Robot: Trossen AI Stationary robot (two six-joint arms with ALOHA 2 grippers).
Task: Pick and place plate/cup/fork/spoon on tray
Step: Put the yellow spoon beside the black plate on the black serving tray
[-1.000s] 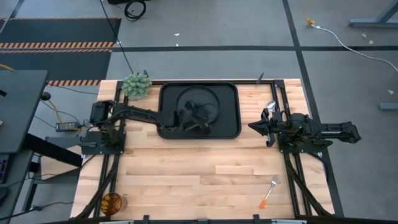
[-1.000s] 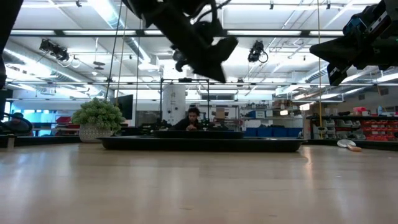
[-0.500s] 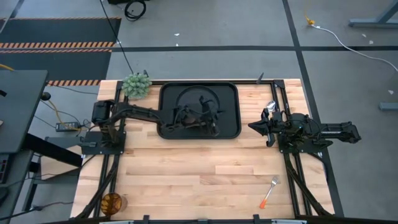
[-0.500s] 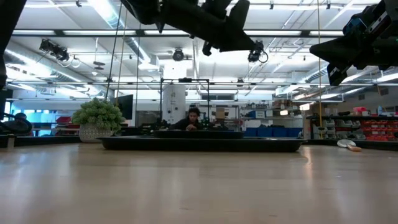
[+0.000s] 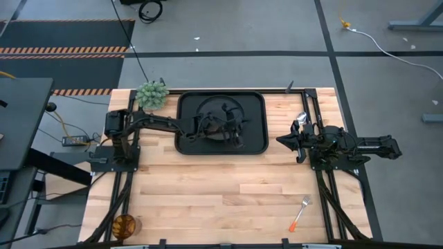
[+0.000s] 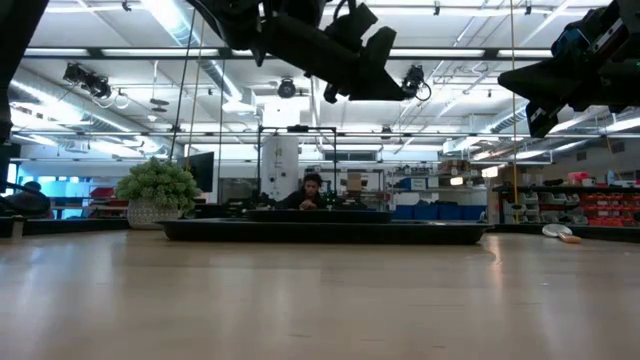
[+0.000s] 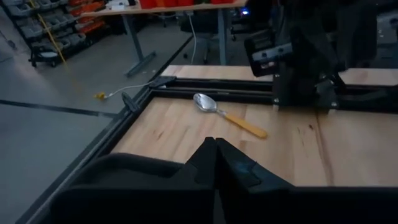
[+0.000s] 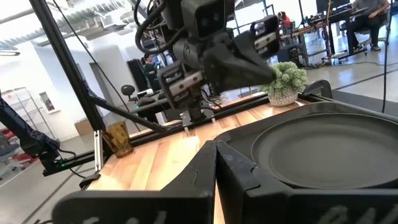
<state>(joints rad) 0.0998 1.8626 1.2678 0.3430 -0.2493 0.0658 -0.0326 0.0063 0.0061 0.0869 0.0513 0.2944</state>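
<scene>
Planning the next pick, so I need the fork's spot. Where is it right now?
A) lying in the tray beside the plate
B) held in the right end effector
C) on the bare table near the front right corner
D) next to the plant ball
C: the high view shows the fork lying alone on the wooden table near its front right corner, well apart from the tray, which holds the plate.

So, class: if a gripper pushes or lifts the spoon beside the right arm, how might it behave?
The spoon looks slim and rigid, so it should stay stiff and feel light. Its shiny rounded bowl may be slippery and could rock or pivot if pushed. Lying flat on the table, it leaves fingers little to grip.
</scene>
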